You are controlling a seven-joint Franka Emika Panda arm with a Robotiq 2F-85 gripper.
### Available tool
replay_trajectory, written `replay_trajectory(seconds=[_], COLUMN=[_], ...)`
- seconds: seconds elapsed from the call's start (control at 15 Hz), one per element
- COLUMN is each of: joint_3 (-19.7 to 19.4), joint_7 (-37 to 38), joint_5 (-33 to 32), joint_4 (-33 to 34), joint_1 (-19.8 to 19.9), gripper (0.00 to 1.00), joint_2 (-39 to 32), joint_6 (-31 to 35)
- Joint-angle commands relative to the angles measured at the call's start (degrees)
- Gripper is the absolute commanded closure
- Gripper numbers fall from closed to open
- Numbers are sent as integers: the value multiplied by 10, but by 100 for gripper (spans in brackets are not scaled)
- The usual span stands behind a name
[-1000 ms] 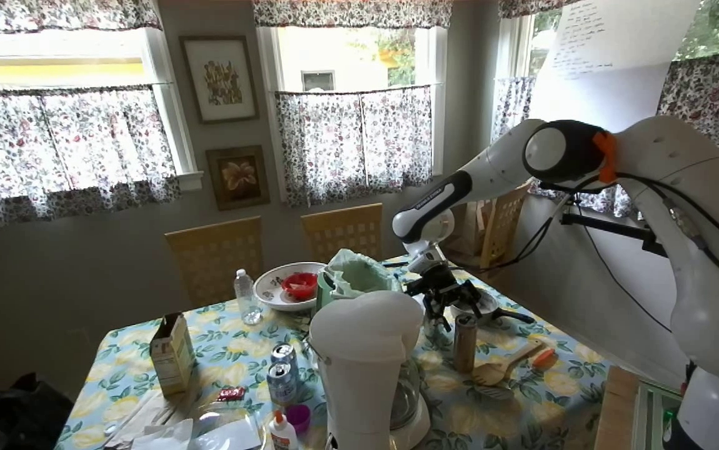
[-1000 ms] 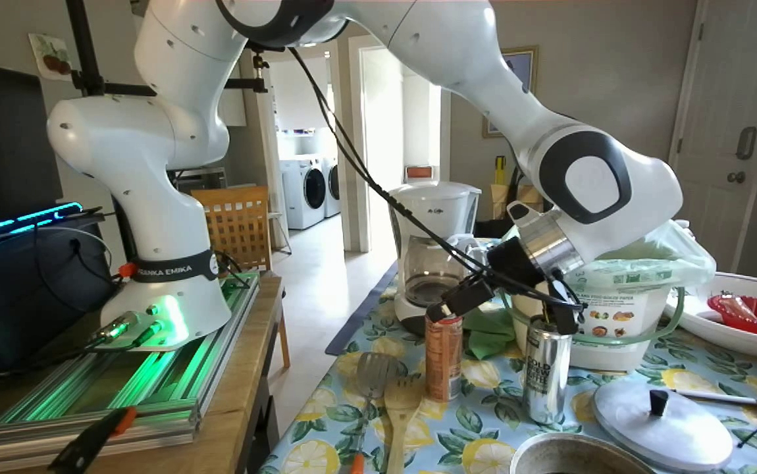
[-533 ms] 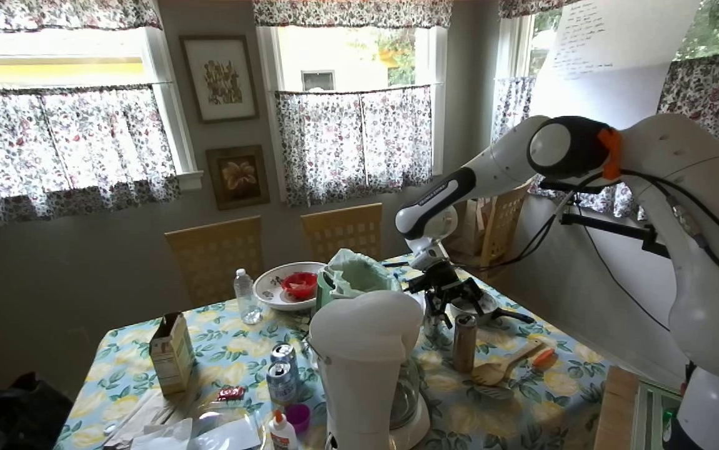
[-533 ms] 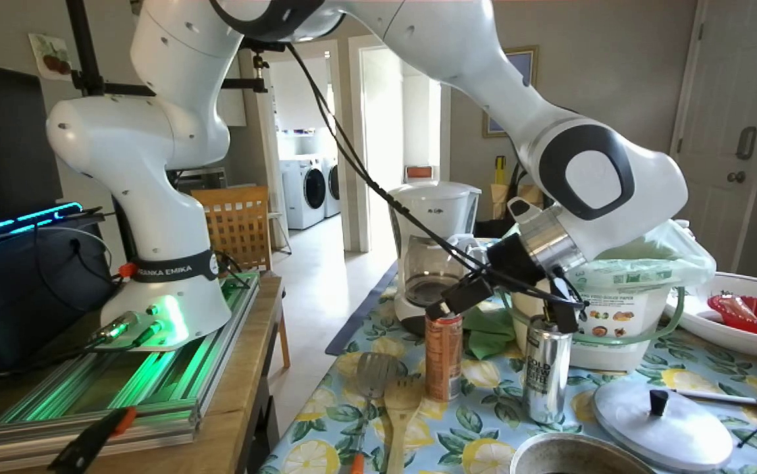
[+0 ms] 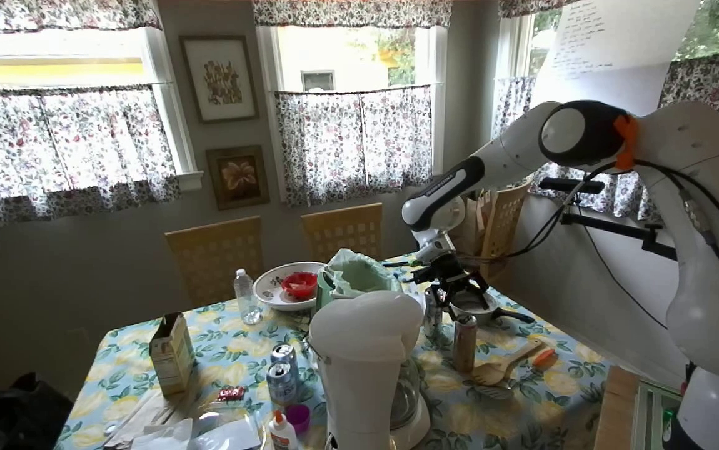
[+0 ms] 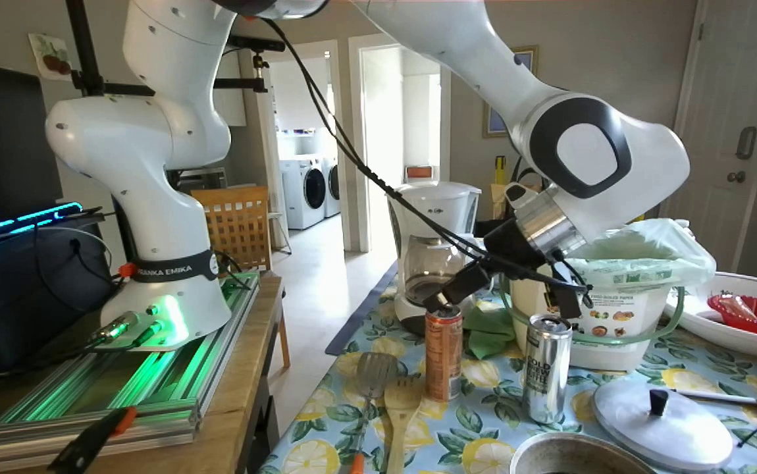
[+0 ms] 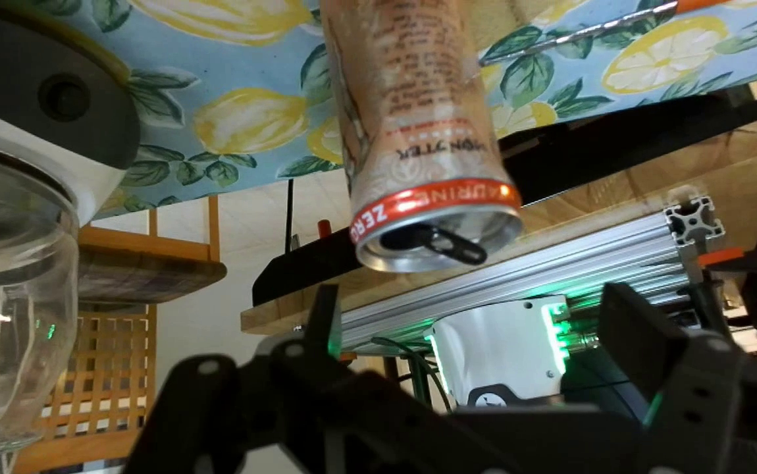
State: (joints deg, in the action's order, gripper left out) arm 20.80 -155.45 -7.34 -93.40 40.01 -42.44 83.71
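Observation:
My gripper [image 7: 474, 316] is open and empty, with its two black fingers wide apart in the wrist view, whose picture stands upside down. In the exterior views the gripper [image 6: 507, 303] [image 5: 459, 297] points down at a slant above the table. An orange can [image 6: 444, 355] stands upright just below one finger; a touch cannot be made out. This can also shows large in the wrist view [image 7: 424, 118], beyond the fingertips, its opened top towards them. A silver can [image 6: 548, 372] stands upright below the other finger, with its top visible. It is partly hidden in an exterior view [image 5: 432, 315].
A white coffee maker [image 5: 359, 350] and a lined bucket [image 6: 605, 329] stand close by. A saucepan [image 6: 569, 442], a lid [image 6: 668, 421], a wooden fork [image 6: 399, 411] and a spatula [image 6: 376, 376] lie near the cans. A white bowl [image 5: 270, 294] is farther along the table.
The arm and gripper have risen slightly and drawn back. The finger that overlapped the silver can's top is now above it, so the top shows. The cans have not moved.

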Motion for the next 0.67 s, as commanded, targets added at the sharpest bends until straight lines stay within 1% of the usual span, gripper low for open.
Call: replay_trajectory(seconds=[0.0, 0.47, 0.53, 0.6], joint_3=[14, 34, -38, 25], joint_7=[-12, -11, -34, -11], joint_5=[-1, 0, 34, 6], joint_4=[-80, -172, -186, -195], joint_1=[16, 20, -44, 10], gripper=[0, 0, 0, 0], joint_2=[76, 183, 212, 213], joint_6=[69, 171, 192, 206])
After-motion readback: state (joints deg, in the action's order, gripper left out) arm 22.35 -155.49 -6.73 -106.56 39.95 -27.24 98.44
